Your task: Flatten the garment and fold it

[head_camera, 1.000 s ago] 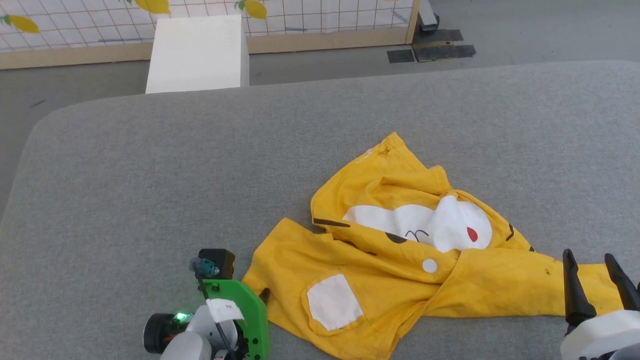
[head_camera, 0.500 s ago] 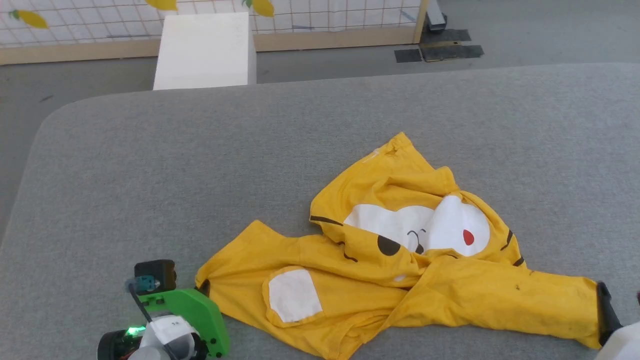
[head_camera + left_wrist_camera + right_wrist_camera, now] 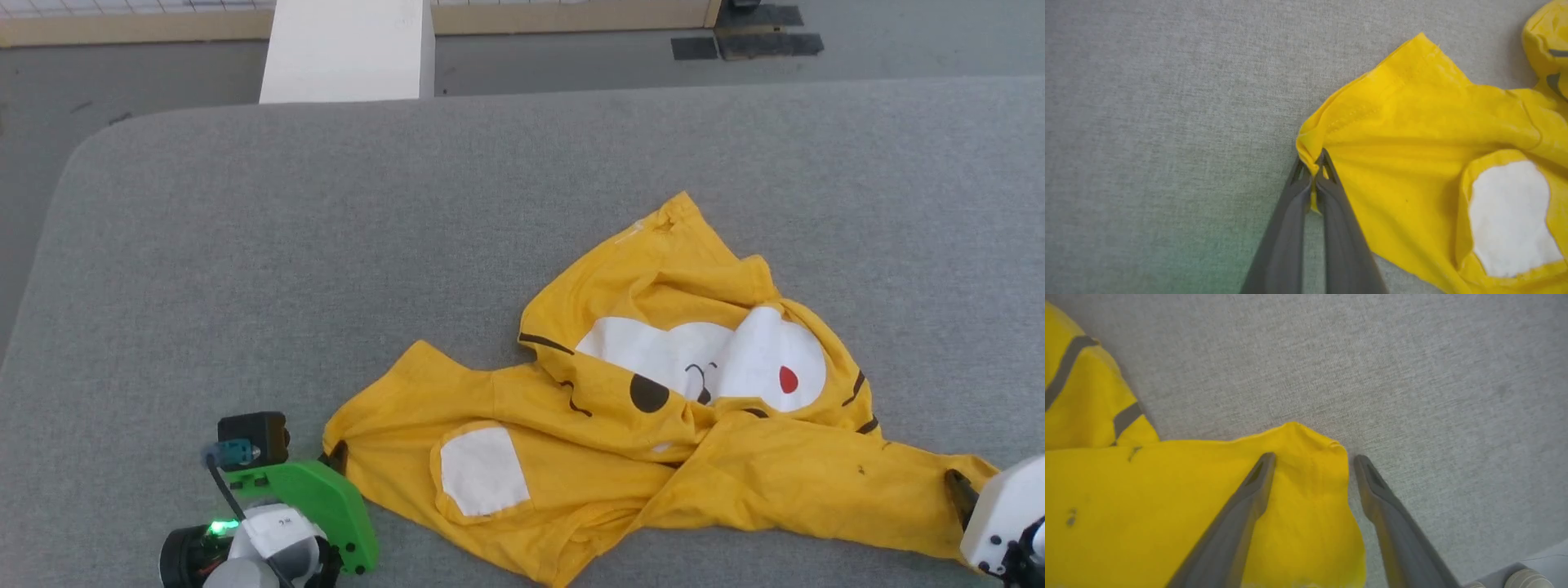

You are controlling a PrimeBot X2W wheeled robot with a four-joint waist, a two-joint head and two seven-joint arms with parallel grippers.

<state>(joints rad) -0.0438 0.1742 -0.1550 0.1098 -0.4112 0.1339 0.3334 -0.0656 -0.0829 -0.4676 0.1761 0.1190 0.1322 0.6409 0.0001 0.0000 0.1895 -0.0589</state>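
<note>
The garment is a crumpled mustard-yellow T-shirt lying on the grey table. Its white patches, red dot and black lines face up. My left gripper is at the shirt's left corner. In the left wrist view the left gripper is shut, pinching a bunched fold of the garment's hem. My right gripper is at the shirt's far right end. In the right wrist view it stands open astride the garment's corner, one finger over the cloth and the other over bare table.
A white box stands on the floor just beyond the table's far edge. Black mats lie on the floor at the back right. The table's rounded far-left corner is in view.
My left gripper has shut on the shirt's left corner and drawn it leftward, stretching the cloth wider. My right gripper has moved out to the shirt's right end. The head camera has tilted downward.
</note>
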